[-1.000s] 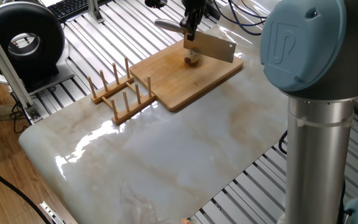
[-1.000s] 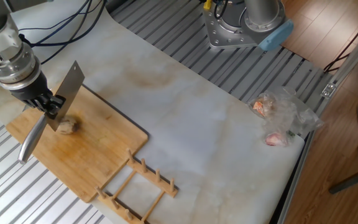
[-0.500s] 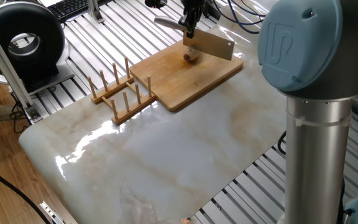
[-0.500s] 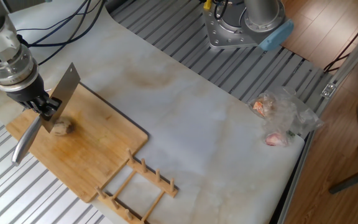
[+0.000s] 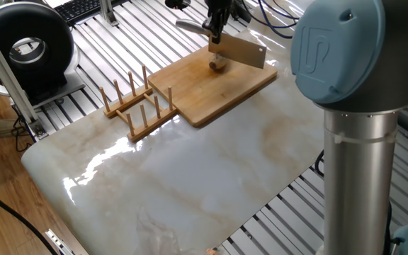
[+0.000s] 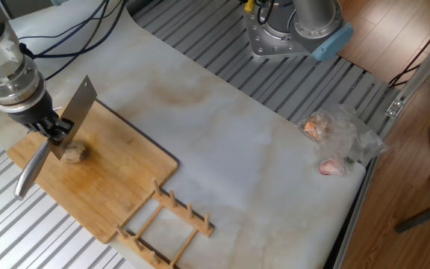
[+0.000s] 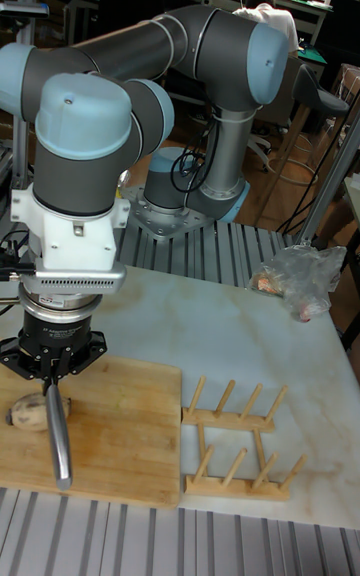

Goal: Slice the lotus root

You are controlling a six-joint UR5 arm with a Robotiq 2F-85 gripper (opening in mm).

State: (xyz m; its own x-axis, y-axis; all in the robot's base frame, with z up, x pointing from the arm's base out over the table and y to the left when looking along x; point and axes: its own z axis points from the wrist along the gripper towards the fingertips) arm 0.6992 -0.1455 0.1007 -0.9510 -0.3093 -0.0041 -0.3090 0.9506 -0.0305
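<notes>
The lotus root [image 5: 218,66] is a small beige chunk lying on the bamboo board [image 5: 218,92]. It also shows in the other fixed view [image 6: 75,153] and in the tall view [image 7: 24,411]. My gripper [image 6: 51,125] is shut on a cleaver just above it. The steel blade [image 5: 241,52] stands upright with its lower edge at the root's top. Whether the edge has entered the root cannot be told. The cleaver's handle [image 7: 59,436] sticks out past the gripper [image 7: 48,376].
A wooden dish rack [image 5: 139,106] lies beside the board on the marble top [image 5: 190,177]. A crumpled plastic bag [image 6: 340,140] with pinkish items sits near the far corner. The arm's base [image 6: 293,30] stands on the slatted frame.
A second ago the gripper and cleaver shifted slightly along the board, and the lotus root moved a little with them. The arm has moved slightly in the last half second.
</notes>
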